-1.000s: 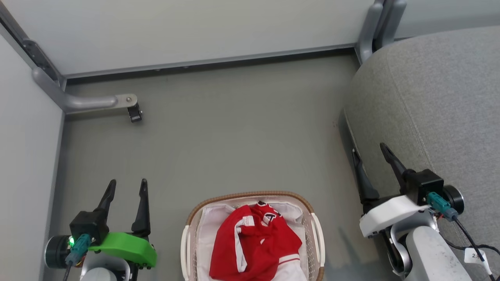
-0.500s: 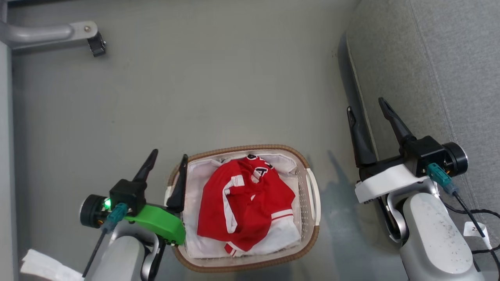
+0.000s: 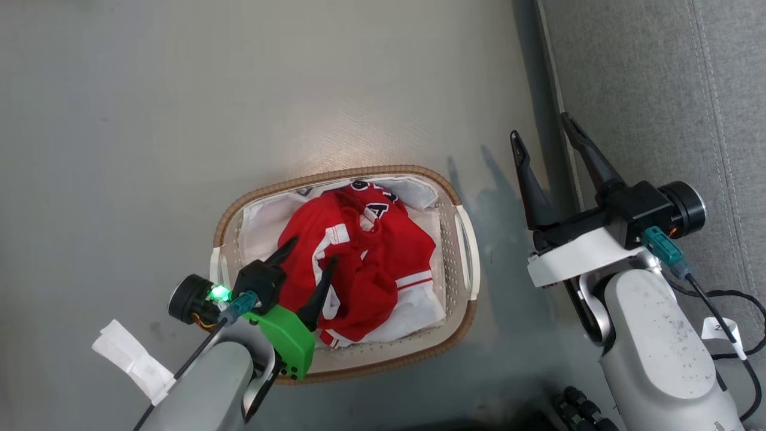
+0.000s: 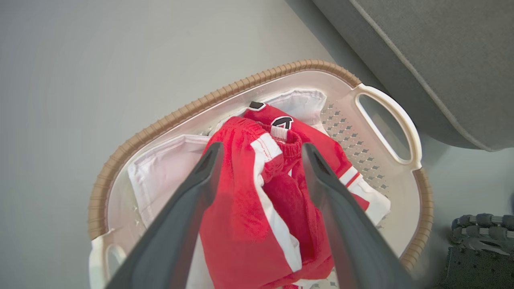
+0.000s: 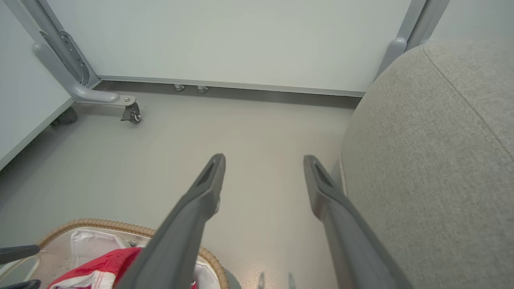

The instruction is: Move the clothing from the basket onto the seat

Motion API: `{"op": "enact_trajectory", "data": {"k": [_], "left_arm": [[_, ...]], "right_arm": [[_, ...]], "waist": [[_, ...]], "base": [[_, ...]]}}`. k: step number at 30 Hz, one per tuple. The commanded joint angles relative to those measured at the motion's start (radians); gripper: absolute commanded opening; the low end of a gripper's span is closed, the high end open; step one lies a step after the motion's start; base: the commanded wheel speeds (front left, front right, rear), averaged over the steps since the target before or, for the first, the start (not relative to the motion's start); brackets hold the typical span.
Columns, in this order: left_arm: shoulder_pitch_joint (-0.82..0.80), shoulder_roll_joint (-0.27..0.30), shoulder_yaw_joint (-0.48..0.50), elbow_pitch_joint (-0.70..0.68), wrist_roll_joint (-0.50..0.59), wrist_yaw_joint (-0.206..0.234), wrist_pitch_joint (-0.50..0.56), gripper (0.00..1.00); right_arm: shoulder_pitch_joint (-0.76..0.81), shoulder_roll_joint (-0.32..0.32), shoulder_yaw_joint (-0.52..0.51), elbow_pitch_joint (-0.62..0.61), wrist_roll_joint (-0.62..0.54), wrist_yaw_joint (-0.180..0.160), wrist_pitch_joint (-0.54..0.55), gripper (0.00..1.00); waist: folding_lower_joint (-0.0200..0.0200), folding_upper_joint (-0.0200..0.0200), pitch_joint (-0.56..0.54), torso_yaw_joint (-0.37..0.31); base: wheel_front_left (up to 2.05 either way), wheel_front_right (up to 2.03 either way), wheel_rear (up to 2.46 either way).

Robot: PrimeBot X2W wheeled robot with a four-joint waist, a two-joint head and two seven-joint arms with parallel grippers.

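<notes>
1. Presently, the step in hand is judged to be the first grasp: all the visible clothing is in the basket, and no garment lies on the visible part of the seat.
2. Location: the clothing is heaped in the basket on a white liner. The basket stands on the floor, left of the seat and apart from it.
3. Left gripper: the fingers are spread wide and grip nothing. It hangs over the near left part of the heap, tips pointing down at a white-striped fold. Contact with the cloth cannot be determined.
4. Right gripper: the fingers are likewise wide apart and empty. It sits right of the basket, over the floor strip at the seat's left edge.
5. Lower the left gripper straight into the heap until both fingers bracket a thick red fold. Aim at the raised middle, not the left margin where the liner is exposed.
6. Close fully before lifting. Thin, slack fabric is likely to slip from a partial pinch.
7. Lift vertically until the trailing cloth clears the brown rim. A snag could tip or drag the basket, which looks light.
8. Check that no liner rises with the load. If it does, release and regrasp higher on the red cloth.
9. Hold the right gripper clear of the path from basket to seat.
</notes>
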Motion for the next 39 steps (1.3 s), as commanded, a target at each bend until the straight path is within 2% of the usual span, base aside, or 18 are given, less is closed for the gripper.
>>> {"op": "enact_trajectory", "data": {"k": [1, 17, 31, 32, 33, 35, 39], "left_arm": [[-0.036, 0.007, -0.003, 0.013, -0.005, -0.003, -0.003, 1.00], [-0.207, 0.014, -0.062, 0.261, 0.040, -0.003, -0.003, 1.00], [-0.310, 0.001, -0.211, 0.434, -0.077, -0.003, -0.002, 1.00], [-0.313, -0.001, -0.218, 0.442, -0.093, -0.003, -0.002, 0.91], [-0.319, 0.000, -0.228, 0.441, -0.099, -0.003, -0.002, 0.38], [-0.327, 0.001, -0.245, 0.433, -0.113, -0.003, -0.002, 0.00], [-0.331, 0.002, -0.259, 0.408, -0.125, -0.003, -0.002, 0.00]], "right_arm": [[-0.014, -0.003, -0.003, -0.008, 0.000, -0.001, -0.005, 1.00], [-0.025, -0.003, -0.008, -0.073, 0.043, -0.001, -0.005, 1.00], [-0.028, -0.003, 0.026, -0.097, 0.074, -0.001, -0.005, 1.00], [-0.027, -0.003, 0.026, -0.096, 0.074, -0.001, -0.005, 1.00], [-0.027, -0.003, 0.026, -0.094, 0.074, -0.001, -0.005, 1.00], [-0.028, -0.003, 0.024, -0.089, 0.074, -0.001, -0.005, 1.00], [-0.021, -0.003, 0.023, -0.075, 0.077, -0.001, -0.005, 1.00]], "waist": [[-0.0002, -0.0001, 0.070, -0.041], [-0.0002, -0.0001, 0.212, -0.077], [-0.0002, -0.0001, 0.248, -0.106], [-0.0002, -0.0001, 0.248, -0.106], [-0.0002, -0.0001, 0.248, -0.106], [-0.0002, -0.0001, 0.245, -0.103], [-0.0002, -0.0001, 0.223, -0.095]], "base": [[0.00, 0.00, 0.00], [0.00, 0.00, 0.00], [0.00, 0.00, 0.00], [0.00, 0.00, 0.00], [0.00, 0.00, 0.00], [0.00, 0.00, 0.00], [0.00, 0.00, 0.00]]}}
